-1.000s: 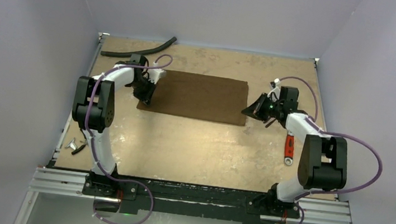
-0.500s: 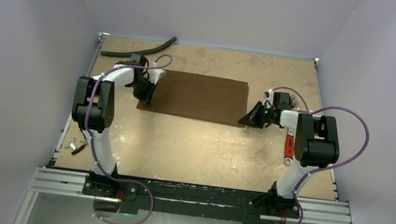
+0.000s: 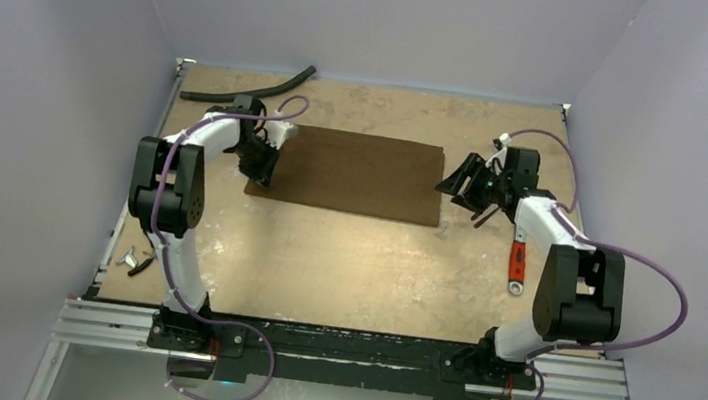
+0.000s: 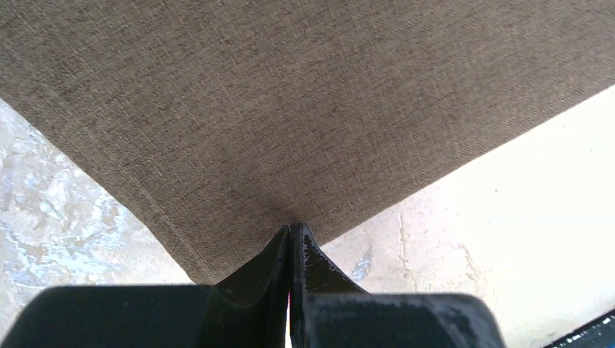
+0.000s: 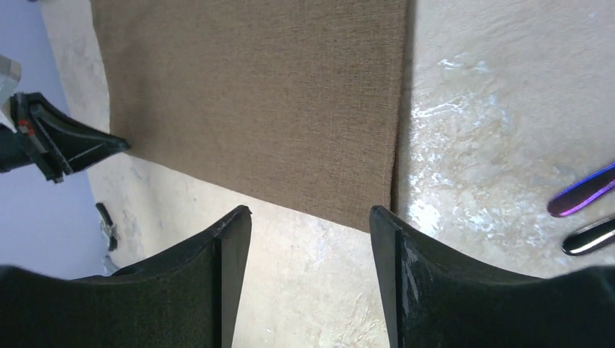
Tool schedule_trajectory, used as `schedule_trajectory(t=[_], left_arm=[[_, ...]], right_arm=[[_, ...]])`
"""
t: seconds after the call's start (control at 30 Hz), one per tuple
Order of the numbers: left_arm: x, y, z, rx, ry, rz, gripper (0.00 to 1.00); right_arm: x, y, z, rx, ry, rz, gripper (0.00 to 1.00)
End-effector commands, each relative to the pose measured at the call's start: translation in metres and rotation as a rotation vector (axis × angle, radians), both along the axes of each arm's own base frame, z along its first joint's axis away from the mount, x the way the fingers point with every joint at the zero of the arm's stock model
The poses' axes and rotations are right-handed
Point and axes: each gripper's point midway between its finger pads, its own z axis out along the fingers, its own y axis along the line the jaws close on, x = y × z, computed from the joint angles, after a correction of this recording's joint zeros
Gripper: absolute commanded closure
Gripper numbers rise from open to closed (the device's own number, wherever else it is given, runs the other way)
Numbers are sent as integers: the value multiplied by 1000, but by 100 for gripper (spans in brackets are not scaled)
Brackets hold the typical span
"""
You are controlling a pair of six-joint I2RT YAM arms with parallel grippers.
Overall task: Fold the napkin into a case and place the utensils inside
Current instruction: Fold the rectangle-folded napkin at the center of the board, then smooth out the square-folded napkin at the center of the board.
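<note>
1. Left wrist view only: left gripper fingers pressed together, tips on the near-left corner of the napkin; can't tell if cloth is pinched.
2. Right wrist view only: utensils lie near the napkin's right edge; right gripper spread, empty.
3. A second ago the right gripper was closed; napkin flat, unmoved.
</note>
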Motion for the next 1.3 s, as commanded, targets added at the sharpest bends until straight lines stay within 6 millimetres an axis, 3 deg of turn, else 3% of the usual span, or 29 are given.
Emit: schedule_trajectory(t=[0.0, 0.13, 0.23, 0.4, 0.5, 0.67, 0.83, 1.0, 1.27], left_arm=[[-3, -14, 36, -84, -30, -1, 100], [-16, -23, 40, -147, -28, -2, 100], [-15, -27, 46, -170, -33, -3, 100], [14, -26, 79, -155, -118, -7, 100], [38, -14, 87, -97, -176, 19, 100], [61, 10, 61, 29, -202, 34, 100], [63, 30, 33, 130, -218, 49, 100], [51, 36, 13, 163, -188, 25, 100], [27, 30, -6, 128, -128, -8, 100]], right_arm=[[-20, -20, -16, -99, 69, -84, 35], [-45, -21, -36, -100, 123, -90, 27], [-51, -19, -48, -80, 131, -105, 25], [-39, -10, -53, -4, 133, -127, 27], [-36, -5, -60, 24, 150, -131, 31], [-42, 8, -70, 59, 185, -112, 39], [-50, 12, -78, 42, 215, -107, 40], [-54, 14, -84, 39, 232, -117, 43], [-39, 9, -70, 1, 213, -150, 73]])
